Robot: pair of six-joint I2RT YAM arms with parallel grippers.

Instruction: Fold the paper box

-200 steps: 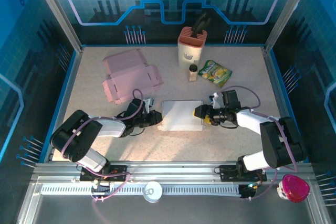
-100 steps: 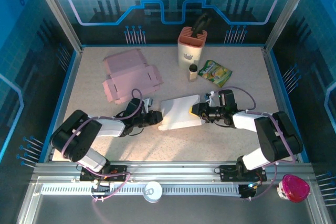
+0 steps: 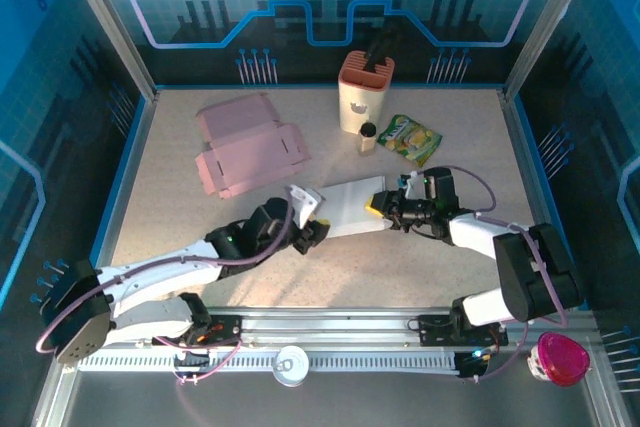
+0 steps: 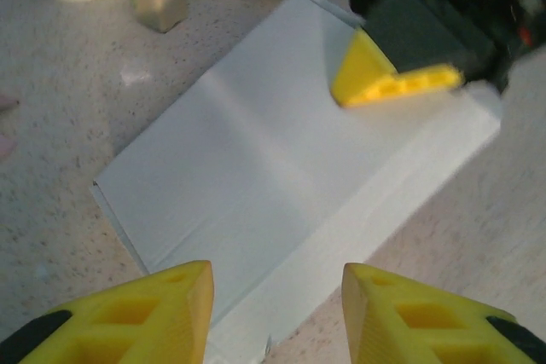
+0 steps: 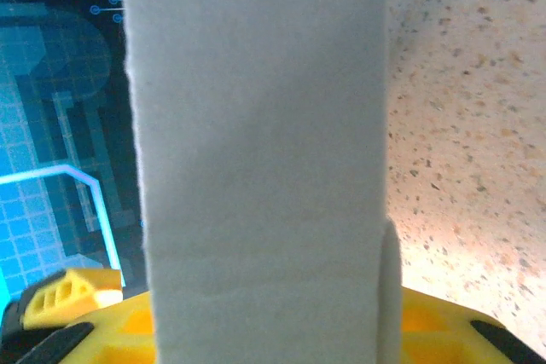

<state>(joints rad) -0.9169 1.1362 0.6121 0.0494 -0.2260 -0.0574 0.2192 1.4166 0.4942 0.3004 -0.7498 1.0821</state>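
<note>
the white paper box (image 3: 350,207) lies near the middle of the table (image 3: 160,207), between the two arms, a flat folded sheet with its long side running left to right and its right end raised a little off the surface.

the right gripper (image 3: 382,207) is closing on the right end of the white paper box. from the left wrist, one of its yellow fingers (image 4: 384,83) lies on the top face of the sheet (image 4: 256,176) at the far right corner. from the right wrist, the sheet (image 5: 256,168) stands up between the yellow fingers (image 5: 435,321).

the left gripper (image 3: 308,230) sits at the near left corner of the white paper box. its jaws are released and stand apart, one on either side of that corner (image 4: 277,283), grasping nothing.

a pink flat box (image 3: 250,142) lies far left. a cream holder (image 3: 365,92), a small bottle (image 3: 368,137) and a snack packet (image 3: 410,137) stand at the back near the middle, well apart from the white paper box.
</note>
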